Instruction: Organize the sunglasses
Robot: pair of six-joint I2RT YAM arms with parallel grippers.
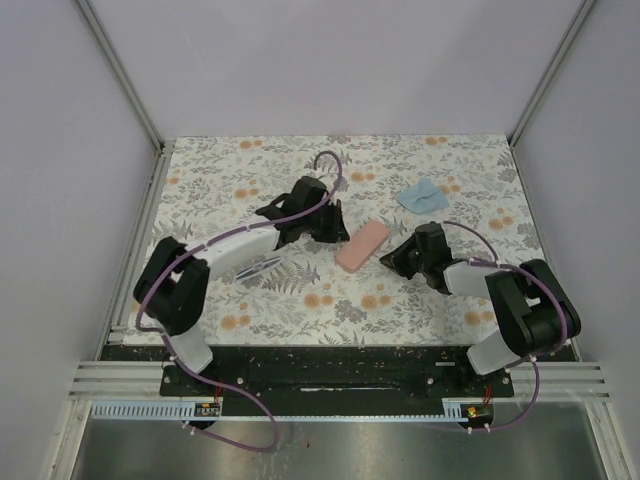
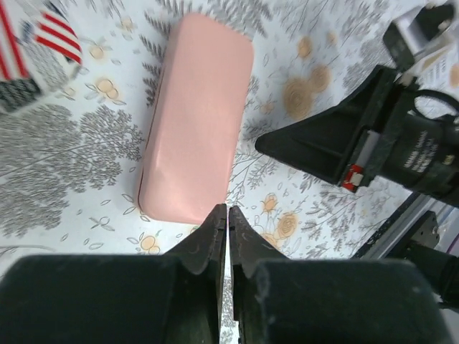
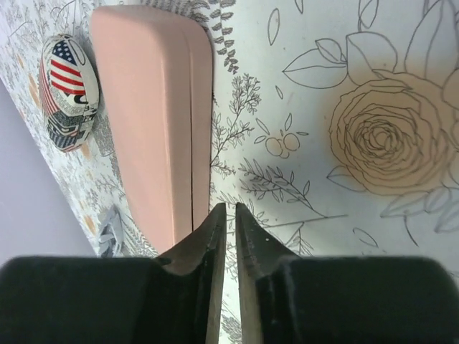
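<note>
Plainly, the left claw [image 2: 227, 211] was clenched on nothing. Its two fingers met with only a hairline between them, and their tips sat just beside one short end of the pink case [image 2: 197, 115]. The right claw [image 3: 229, 208] was likewise empty and all but closed, with a thin slit between its fingers. It was low over the floral table [image 1: 450, 300], beside one long side of the same case. Whether either claw touched the case could not be told.

From above, the pink case lay closed and flat near the middle of the table, set on a diagonal between the two claws. A flag-printed case [image 3: 68, 93] lay on the table just beyond it, on the side away from the right claw. A blue cloth [image 1: 422, 197] lay crumpled toward the far right of the table, apart from everything else.

The pale, silvery-framed sunglasses [image 1: 256, 268] lay on the table close beside the left arm's forearm and partly under it. They were well apart from both claws and from both cases. They showed too small for their lenses or arms to be made out.
</note>
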